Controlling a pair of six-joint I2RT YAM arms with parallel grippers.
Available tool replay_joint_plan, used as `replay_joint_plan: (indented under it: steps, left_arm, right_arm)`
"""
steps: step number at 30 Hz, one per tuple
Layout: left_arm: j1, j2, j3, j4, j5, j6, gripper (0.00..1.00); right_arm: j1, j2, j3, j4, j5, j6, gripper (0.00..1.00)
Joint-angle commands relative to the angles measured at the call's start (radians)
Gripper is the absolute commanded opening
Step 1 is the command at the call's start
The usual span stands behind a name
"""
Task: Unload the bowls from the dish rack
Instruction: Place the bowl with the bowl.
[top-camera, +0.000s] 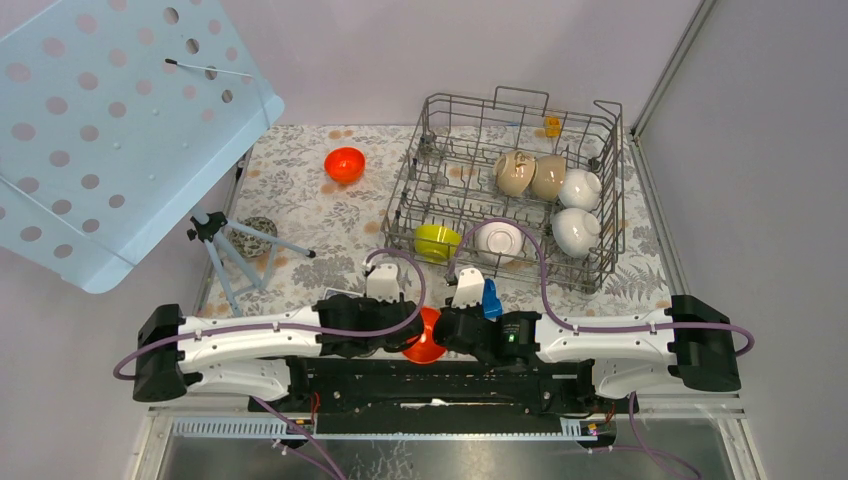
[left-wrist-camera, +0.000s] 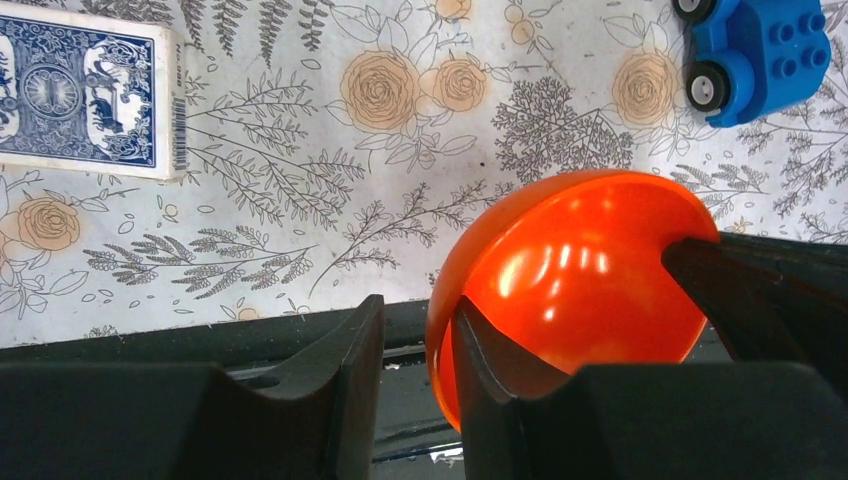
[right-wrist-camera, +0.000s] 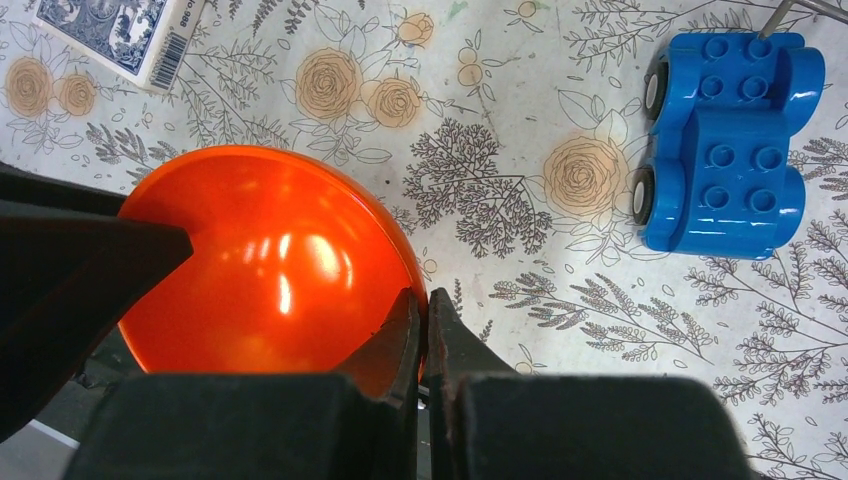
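Note:
An orange-red bowl (top-camera: 425, 340) (left-wrist-camera: 580, 270) (right-wrist-camera: 260, 260) hangs tilted over the table's near edge, between my two grippers. My right gripper (right-wrist-camera: 425, 295) (top-camera: 452, 335) is shut on its rim. My left gripper (left-wrist-camera: 420, 305) (top-camera: 395, 335) is open: one finger sits inside the bowl and the other stands clear outside the rim. The grey wire dish rack (top-camera: 398, 200) holds a yellow-green bowl (top-camera: 437, 241), three white bowls (top-camera: 498, 241) (top-camera: 577, 230) (top-camera: 580, 187) and two beige bowls (top-camera: 515, 172) (top-camera: 548, 175). A second orange-red bowl (top-camera: 344, 164) sits on the table left of the rack.
A blue toy car (top-camera: 491, 298) (left-wrist-camera: 760, 55) (right-wrist-camera: 725, 140) stands just beyond the held bowl. A blue playing-card box (left-wrist-camera: 85, 95) (right-wrist-camera: 120, 30) lies to its left. A speckled ball (top-camera: 258, 238), a small tripod (top-camera: 225, 255) and a pale blue perforated panel (top-camera: 110, 120) occupy the left.

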Motion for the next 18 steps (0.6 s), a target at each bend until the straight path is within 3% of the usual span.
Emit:
replay_joint_plan:
  steps: [1, 8, 14, 18]
  left_arm:
    - [-0.019, 0.007, 0.040, -0.002, 0.015, 0.012, 0.34]
    - [-0.031, 0.025, 0.037, 0.013, 0.022, 0.013, 0.28]
    - [-0.034, 0.029, 0.042, 0.014, 0.014, 0.014, 0.02]
    - [-0.034, 0.022, 0.043, 0.012, -0.003, 0.014, 0.00]
  right_arm:
    - [-0.013, -0.017, 0.017, 0.001, 0.043, 0.026, 0.00]
    - [-0.014, -0.016, 0.020, 0.001, 0.043, 0.022, 0.00]
    - [-0.014, -0.016, 0.018, 0.001, 0.034, 0.017, 0.00]
    - [-0.015, -0.030, 0.015, 0.017, 0.003, -0.007, 0.03]
